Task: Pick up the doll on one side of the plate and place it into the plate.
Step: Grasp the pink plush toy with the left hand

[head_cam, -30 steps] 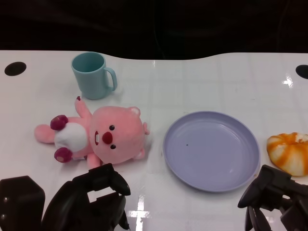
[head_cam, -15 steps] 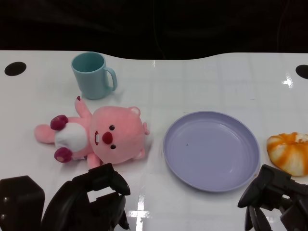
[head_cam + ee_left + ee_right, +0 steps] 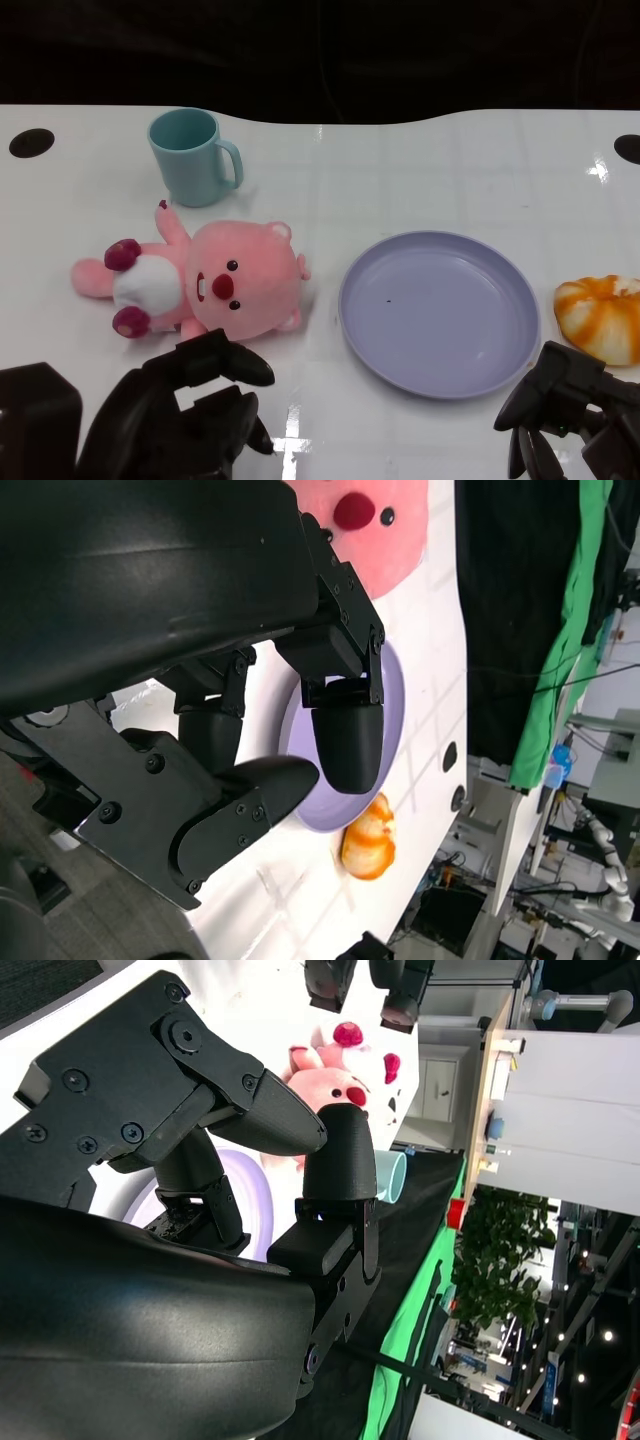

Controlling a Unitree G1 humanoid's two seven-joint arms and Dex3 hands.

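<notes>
Doll (image 3: 205, 285): pink plush, likely soft, light and squashy, lying on the desk just left of the plate (image 3: 440, 375); best gripped round its body; my left robot hand (image 3: 185, 410) empty, fingers apart.

1. A glossy white bench (image 3: 420, 170) with a black round hole near each far corner.
2. A pink plush doll (image 3: 205, 283) lies on its back at left.
3. A teal plastic mug (image 3: 192, 156) stands upright behind it.
4. A round lavender plate (image 3: 439, 312) sits centre-right.
5. An orange-and-white bun-shaped toy (image 3: 602, 316) lies just right of the plate.
</notes>
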